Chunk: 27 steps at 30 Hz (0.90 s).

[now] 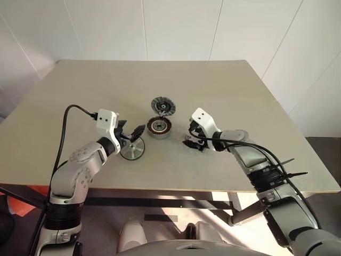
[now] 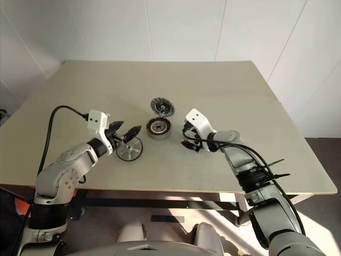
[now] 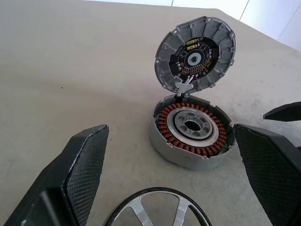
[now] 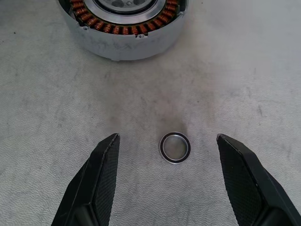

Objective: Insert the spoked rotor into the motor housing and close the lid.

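- Hovering wide open, left gripper (image 1: 133, 133) sits just above the spoked rotor (image 1: 132, 149) lying flat on the table (image 1: 80, 85); likely light, stiff, slippery metal, so pinch its rim.
- Motor housing (image 1: 159, 127) rests centrally, lid (image 1: 162, 106) raised.
- Right gripper (image 4: 164, 165), empty, straddles a small ring (image 4: 174, 147).

Head stereo pair: high, facing down over table (image 1: 224, 80) | wrist cameras: low, close, along fingers | shared: motor housing (image 3: 192, 136)

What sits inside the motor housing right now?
The motor housing holds copper windings around a silver hub with a dark centre hole; no spoked rotor inside. Its floor is covered.
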Motion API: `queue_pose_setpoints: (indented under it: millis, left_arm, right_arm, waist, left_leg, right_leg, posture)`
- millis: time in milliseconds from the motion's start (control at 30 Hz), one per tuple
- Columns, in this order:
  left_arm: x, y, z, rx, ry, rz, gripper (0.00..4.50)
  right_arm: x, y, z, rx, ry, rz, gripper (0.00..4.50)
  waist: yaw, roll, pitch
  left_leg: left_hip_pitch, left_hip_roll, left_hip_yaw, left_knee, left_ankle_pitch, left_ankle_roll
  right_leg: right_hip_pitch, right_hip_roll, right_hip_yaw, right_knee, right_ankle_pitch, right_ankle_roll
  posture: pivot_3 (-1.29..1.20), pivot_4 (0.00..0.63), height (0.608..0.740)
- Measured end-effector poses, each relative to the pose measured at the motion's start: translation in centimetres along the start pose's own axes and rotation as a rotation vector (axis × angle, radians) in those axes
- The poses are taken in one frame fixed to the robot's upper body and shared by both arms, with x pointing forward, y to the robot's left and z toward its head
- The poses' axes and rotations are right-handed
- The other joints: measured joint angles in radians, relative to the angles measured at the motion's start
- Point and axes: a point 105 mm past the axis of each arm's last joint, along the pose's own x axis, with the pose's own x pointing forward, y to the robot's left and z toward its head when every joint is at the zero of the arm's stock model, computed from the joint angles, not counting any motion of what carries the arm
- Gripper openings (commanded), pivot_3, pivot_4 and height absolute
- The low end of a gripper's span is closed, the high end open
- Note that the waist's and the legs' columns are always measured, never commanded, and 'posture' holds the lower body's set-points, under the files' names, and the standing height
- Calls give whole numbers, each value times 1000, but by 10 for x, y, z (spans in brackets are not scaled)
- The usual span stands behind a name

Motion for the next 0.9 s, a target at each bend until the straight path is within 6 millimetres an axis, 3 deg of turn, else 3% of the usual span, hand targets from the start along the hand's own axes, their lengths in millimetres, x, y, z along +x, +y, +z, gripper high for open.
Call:
queue_pose_setpoints:
  millis: [200,300,400,900]
  left_arm:
    - [0,0,0,1,0,1,4491]
    - [0,0,0,2,0,1,4500]
    - [0,0,1,4,-2,1,4500]
    - [0,1,1,7,-1,2,4500]
  right_arm:
    - [4,-1,-4,18,10,-10,3690]
    - [4,-1,-5,24,9,-6,3101]
    - [6,-1,-6,26,8,-4,2148]
    - [6,-6,-9,61,16,-14,2148]
  waist:
    - [0,0,0]
    - [0,0,0]
    - [0,0,0]
    - [1,-1,-1]
  left_leg:
    - [0,0,0,0,0,0]
    - [1,0,0,0,0,0]
    - [1,0,0,0,0,0]
    - [2,0,0,0,0,1]
  right_leg:
    - [0,0,0,0,0,0]
    - [1,0,0,0,0,0]
    - [1,0,0,0,0,0]
    - [3,-1,0,0,0,0]
  posture:
    - [0,0,740]
    - [0,0,740]
    - [0,0,740]
    - [0,0,740]
